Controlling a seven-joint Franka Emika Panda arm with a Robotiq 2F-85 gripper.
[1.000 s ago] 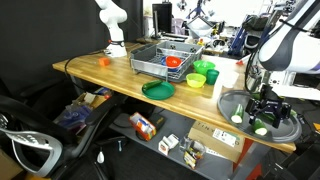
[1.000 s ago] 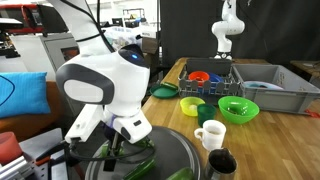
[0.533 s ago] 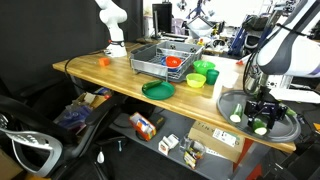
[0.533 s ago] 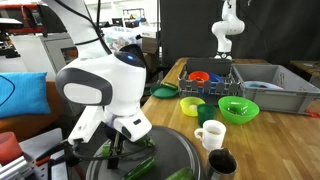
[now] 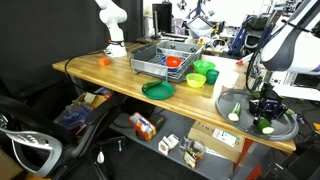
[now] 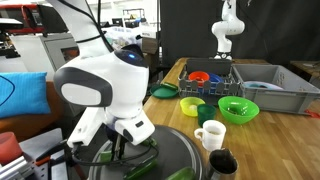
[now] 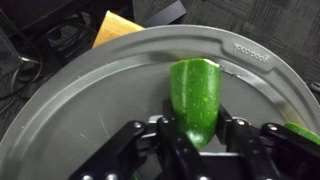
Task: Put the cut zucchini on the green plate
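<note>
In the wrist view the cut zucchini [image 7: 195, 90] is a short green piece with a flat cut end pointing away. It lies in a round grey tray [image 7: 90, 90]. My gripper [image 7: 198, 126] is shut on the zucchini's near end, one black finger on each side. In both exterior views the gripper [image 5: 263, 108] [image 6: 121, 150] reaches down into the tray [image 5: 288, 128] at the table's end, and in the first the zucchini shows just below the fingers. The flat dark green plate [image 5: 158, 89] [image 6: 163, 92] lies near the table's edge, well away from the gripper.
Another green piece [image 7: 302, 133] lies in the tray beside my fingers, and a piece with a pale face [image 5: 236, 113] sits near its rim. Lime-green bowls [image 5: 197, 78] [image 6: 237, 108] and a white mug [image 6: 211, 133] stand between tray and plate, and a wire dish rack [image 5: 160, 58] stands behind the plate.
The jaws have gone from open to shut around the zucchini piece in the tray. The arm has barely shifted.
</note>
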